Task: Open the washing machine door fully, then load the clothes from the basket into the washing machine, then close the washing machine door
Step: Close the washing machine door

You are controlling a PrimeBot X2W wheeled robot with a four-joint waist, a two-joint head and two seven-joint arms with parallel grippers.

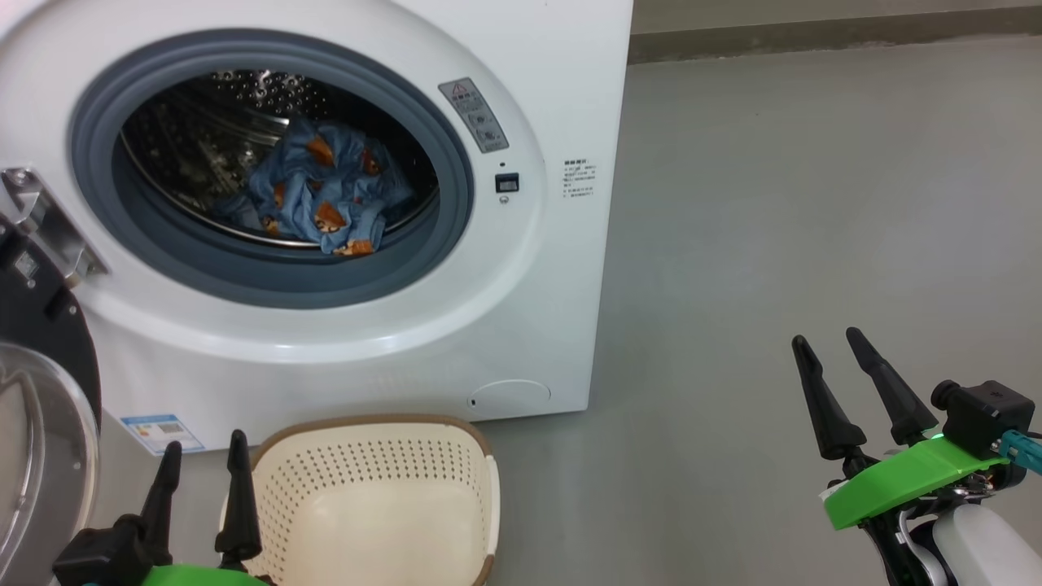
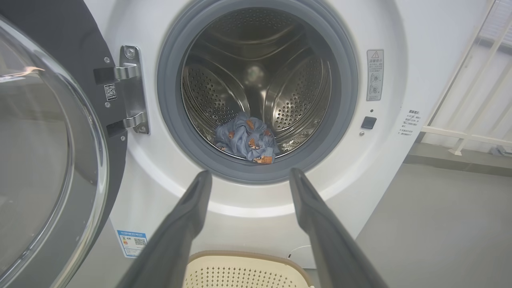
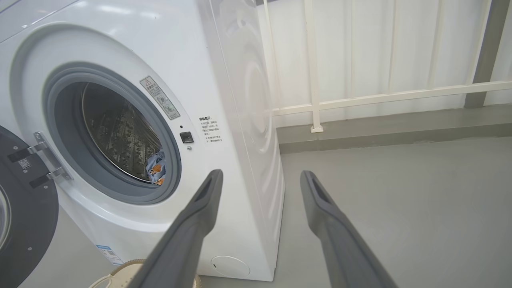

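Washing machine (image 1: 521,309) stands on grey floor (image 1: 773,203). Washing machine door (image 1: 45,317) stands wide open at the left edge of the machine's front, hung on a steel hinge (image 1: 49,220); black rim & clear glass bowl face outward.

Clothes (image 1: 326,191), light blue fabric w/ orange-brown figs, lie bunched in the drum (image 2: 256,72), at its bottom by the front edge, just behind the grey gasket (image 1: 269,277). Can't tell if the lowest fold touches the gasket lip.

Basket (image 1: 370,423) sits on the floor just in front of the machine's lower front edge, below the opening, btw the blue label (image 1: 163,433) & the round flap (image 1: 509,395). Its cream bottom is in plain sight.

Left gripper (image 1: 205,441): released, fingers apart, nothing btw them, pointing up twd the machine, just beside the basket's left rim & near the door glass. In left wrist view its fingers frame the opening's lower edge, w/ the clothes seen btw them, further in.

Right gripper (image 1: 826,336): also released, fingers spread, holding nothing, over the floor well to the right of machine & basket. Right wrist view looks past the machine's front right corner. A white railing (image 3: 360,98) runs along the floor's far edge.
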